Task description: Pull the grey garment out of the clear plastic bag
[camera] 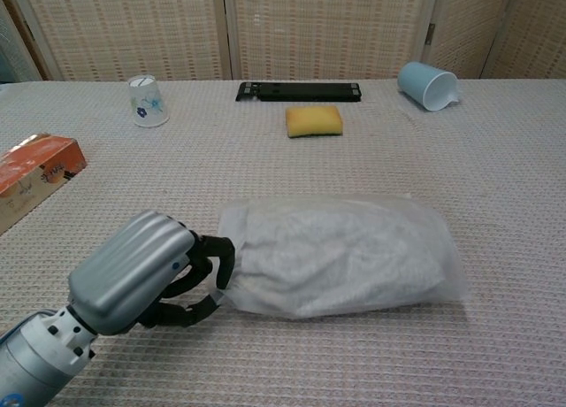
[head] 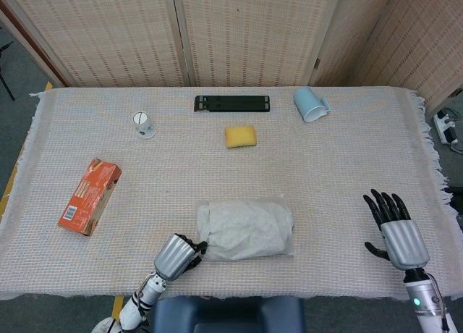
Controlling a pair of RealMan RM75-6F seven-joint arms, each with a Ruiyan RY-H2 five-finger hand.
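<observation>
The clear plastic bag (head: 246, 228) (camera: 340, 257) lies flat near the table's front edge, with the grey garment (camera: 354, 248) folded inside it. At the bag's left end is my left hand (head: 177, 255) (camera: 146, 279). Its dark fingers (camera: 217, 252) curl over the bag's edge and the thumb lies under it, pinching the plastic. My right hand (head: 394, 228) hovers far to the right with its fingers spread and nothing in it. It shows only in the head view.
An orange box (head: 90, 195) (camera: 35, 172) lies at the left. At the back stand a paper cup (head: 142, 123) (camera: 148, 100), a black rack (head: 231, 103) (camera: 299, 91), a yellow sponge (head: 240, 136) (camera: 314, 120) and a tipped blue mug (head: 310, 103) (camera: 427, 85).
</observation>
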